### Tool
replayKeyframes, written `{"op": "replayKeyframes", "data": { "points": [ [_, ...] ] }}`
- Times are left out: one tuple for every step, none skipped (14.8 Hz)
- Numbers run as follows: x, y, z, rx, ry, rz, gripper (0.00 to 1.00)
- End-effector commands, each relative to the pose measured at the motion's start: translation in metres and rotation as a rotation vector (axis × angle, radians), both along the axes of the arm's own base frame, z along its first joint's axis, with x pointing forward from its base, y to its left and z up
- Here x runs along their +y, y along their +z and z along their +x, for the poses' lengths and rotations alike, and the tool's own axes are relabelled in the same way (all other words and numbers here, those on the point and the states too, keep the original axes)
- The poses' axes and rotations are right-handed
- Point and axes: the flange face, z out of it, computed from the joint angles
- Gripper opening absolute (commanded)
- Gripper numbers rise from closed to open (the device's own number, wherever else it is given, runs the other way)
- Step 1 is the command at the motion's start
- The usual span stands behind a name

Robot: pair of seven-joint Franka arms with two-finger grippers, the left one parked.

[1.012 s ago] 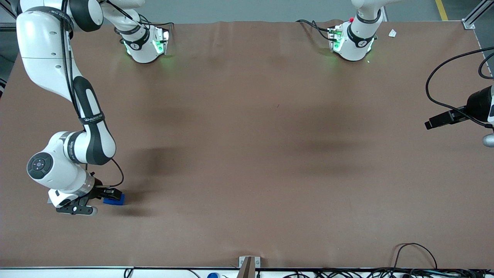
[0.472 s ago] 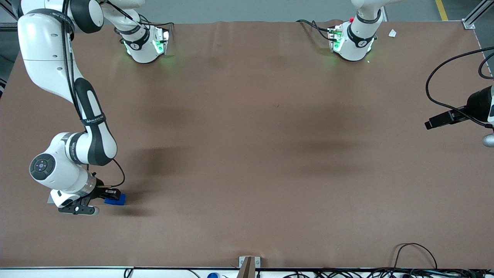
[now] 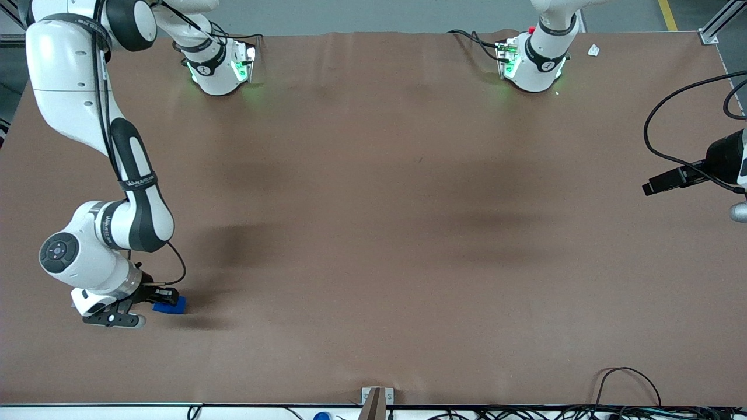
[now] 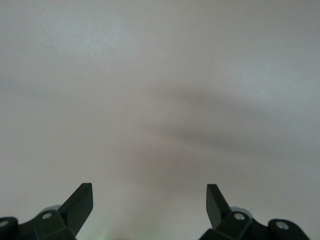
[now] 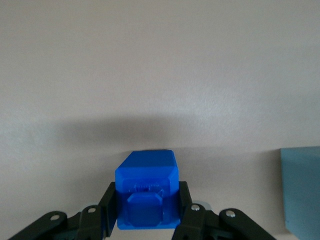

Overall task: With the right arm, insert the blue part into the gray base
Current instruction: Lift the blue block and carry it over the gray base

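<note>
At the working arm's end of the worktop (image 3: 373, 233), near the front camera, my end effector (image 5: 148, 216) is pinching the blue part (image 5: 147, 192), one finger (image 5: 107, 207) on each flank. The gray base (image 5: 301, 187) sits just beside it, only an edge showing at my wrist. My call: lift clear first, keep the part level, square it over the recess, then lower slowly, no forcing.

Blue part in the gripper at the working arm's end of the table

The gripper (image 3: 153, 305) clamps the blue part (image 3: 173, 305) between its fingers (image 5: 184, 210), near the table's (image 3: 373, 233) front edge; the gray base (image 5: 302, 187) sits just beside, mostly hidden under the right arm (image 3: 87, 256).
</note>
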Motion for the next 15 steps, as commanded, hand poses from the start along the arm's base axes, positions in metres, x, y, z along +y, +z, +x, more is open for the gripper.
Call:
{"op": "replayKeyframes", "data": {
  "points": [
    [-0.019, 0.017, -0.004, 0.030, -0.017, 0.020, 0.03],
    [-0.037, 0.025, -0.006, 0.040, -0.013, 0.023, 0.03],
    [-0.045, 0.032, -0.006, 0.042, 0.006, 0.023, 0.03],
    [-0.053, 0.040, -0.007, 0.048, 0.017, 0.021, 0.03],
    [-0.068, 0.062, -0.010, 0.050, 0.018, 0.021, 0.03],
    [-0.081, 0.076, -0.012, 0.061, 0.019, 0.026, 0.03],
    [-0.091, 0.086, -0.013, 0.075, 0.028, 0.028, 0.03],
    [-0.101, 0.096, -0.013, 0.085, 0.044, 0.030, 0.03],
    [-0.115, 0.101, -0.015, 0.091, 0.052, 0.032, 0.03],
    [-0.130, 0.101, -0.018, 0.091, 0.063, 0.034, 0.03],
    [-0.140, 0.100, -0.020, 0.088, 0.073, 0.038, 0.03],
    [-0.150, 0.099, -0.022, 0.087, 0.084, 0.040, 0.03],
    [-0.159, 0.098, -0.024, 0.085, 0.080, 0.040, 0.03],
    [-0.164, 0.097, -0.025, 0.083, 0.072, 0.040, 0.03],
    [-0.169, 0.095, -0.026, 0.082, 0.061, 0.049, 0.03]
  ]
}}
